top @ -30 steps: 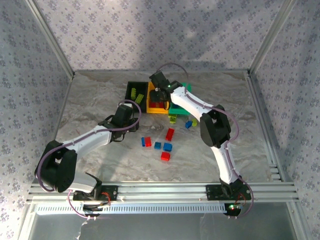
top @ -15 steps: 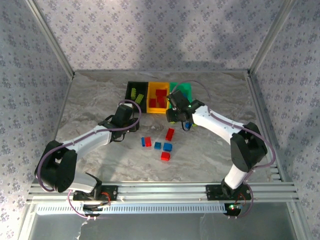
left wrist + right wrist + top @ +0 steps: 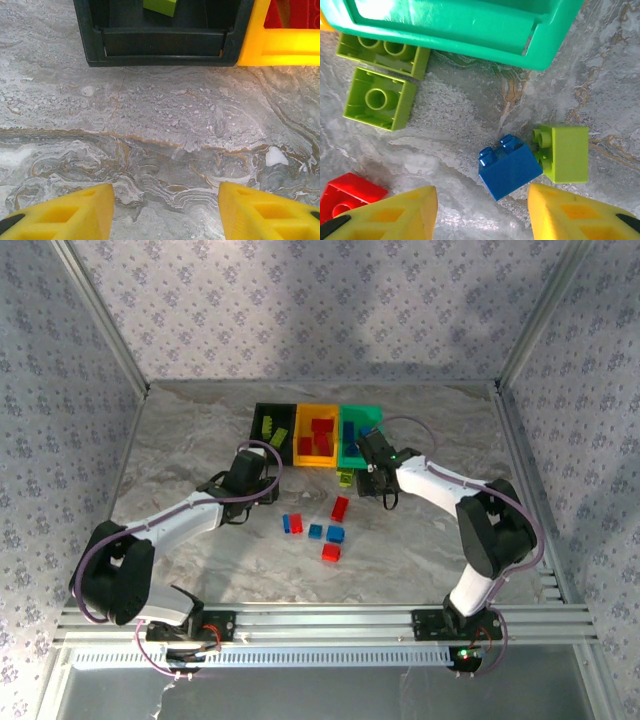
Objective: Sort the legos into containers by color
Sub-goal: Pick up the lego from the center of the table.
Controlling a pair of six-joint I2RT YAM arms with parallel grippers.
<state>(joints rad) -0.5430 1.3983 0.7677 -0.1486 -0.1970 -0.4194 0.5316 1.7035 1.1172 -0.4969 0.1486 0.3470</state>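
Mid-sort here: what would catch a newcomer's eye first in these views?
The bright bin row at the far middle of the table, black, yellow and teal. Next, the blue brick touching a lime brick ahead of the right gripper, its yellow fingers apart. Red and blue bricks lie loose mid-table.

black bin (image 3: pixel 162 42), yellow bin (image 3: pixel 280 47), teal bin (image 3: pixel 470 25)

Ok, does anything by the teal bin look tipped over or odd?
The blue brick lies on its side against a lime brick, also on its side; a square lime brick by the teal bin lies hollow underside up.
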